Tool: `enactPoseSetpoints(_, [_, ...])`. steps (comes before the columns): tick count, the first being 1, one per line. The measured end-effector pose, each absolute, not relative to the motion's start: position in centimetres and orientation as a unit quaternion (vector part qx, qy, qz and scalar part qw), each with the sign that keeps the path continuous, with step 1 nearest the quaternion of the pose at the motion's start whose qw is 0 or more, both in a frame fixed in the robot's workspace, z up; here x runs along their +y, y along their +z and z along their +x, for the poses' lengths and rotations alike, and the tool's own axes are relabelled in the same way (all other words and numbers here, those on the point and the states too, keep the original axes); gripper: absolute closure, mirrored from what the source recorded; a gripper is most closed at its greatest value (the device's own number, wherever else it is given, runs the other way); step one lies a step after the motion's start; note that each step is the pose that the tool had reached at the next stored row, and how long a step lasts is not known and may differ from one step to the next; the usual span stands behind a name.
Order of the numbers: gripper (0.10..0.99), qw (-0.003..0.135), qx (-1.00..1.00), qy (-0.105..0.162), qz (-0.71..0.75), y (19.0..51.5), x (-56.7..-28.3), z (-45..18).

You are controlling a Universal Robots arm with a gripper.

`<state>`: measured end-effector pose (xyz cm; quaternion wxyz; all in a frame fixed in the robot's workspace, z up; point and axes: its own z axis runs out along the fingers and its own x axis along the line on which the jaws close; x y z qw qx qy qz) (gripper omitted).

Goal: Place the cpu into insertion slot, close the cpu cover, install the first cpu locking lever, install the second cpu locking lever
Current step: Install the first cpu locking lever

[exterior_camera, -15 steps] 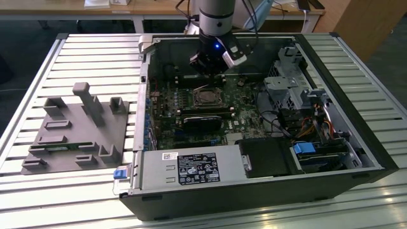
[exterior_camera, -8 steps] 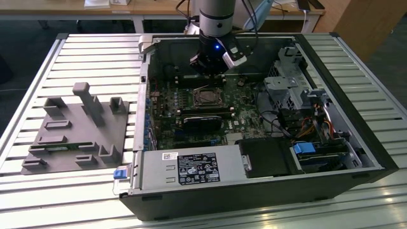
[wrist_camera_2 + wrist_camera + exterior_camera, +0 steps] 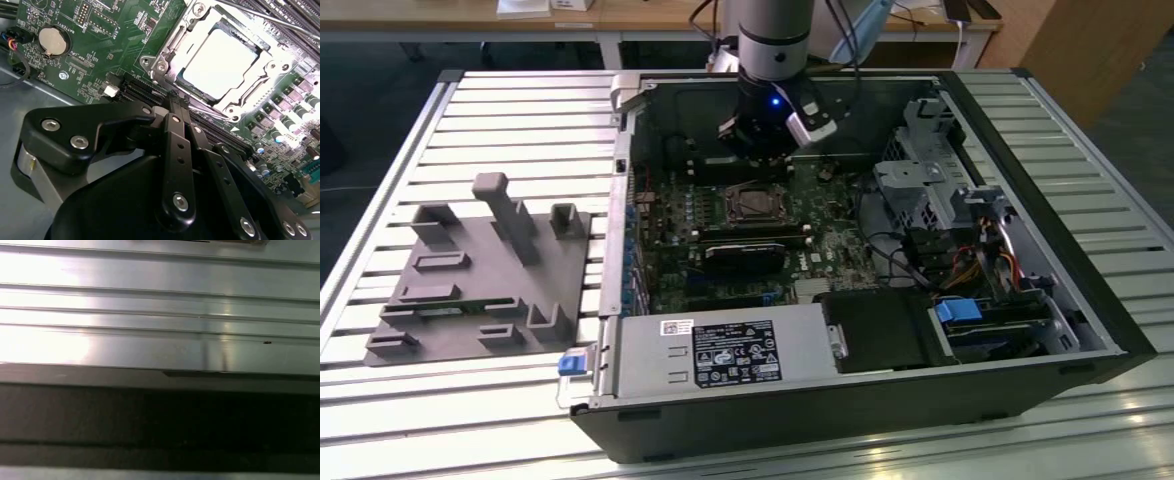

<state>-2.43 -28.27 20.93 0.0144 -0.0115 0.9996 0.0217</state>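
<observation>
A large black rectangular label [image 3: 734, 365] crowded with white print and symbols sits on the grey metal power-supply box [image 3: 644, 372]. A small white sticker [image 3: 678, 327] lies near its corner. Both are too small to read. In the second wrist view, tiny white lettering dots the green circuit board [image 3: 95, 50] around the round silver coin battery [image 3: 52, 41], and is not legible with certainty.

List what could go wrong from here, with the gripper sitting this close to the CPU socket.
1. The gripper is shut and sits low, just beside the cpu cover. A sideways slip could scrape the motherboard or the black connector under the fingertips.
2. The cpu lies inside the cover's cut-out. If the cover is not fully flat, pressing near it might load the chip unevenly.
</observation>
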Motion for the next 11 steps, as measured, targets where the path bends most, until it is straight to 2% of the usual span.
enactPoseSetpoints(11, [0.98, 0.013, 1.0, 0.017, -0.012, 20.08, -28.27, -2.28])
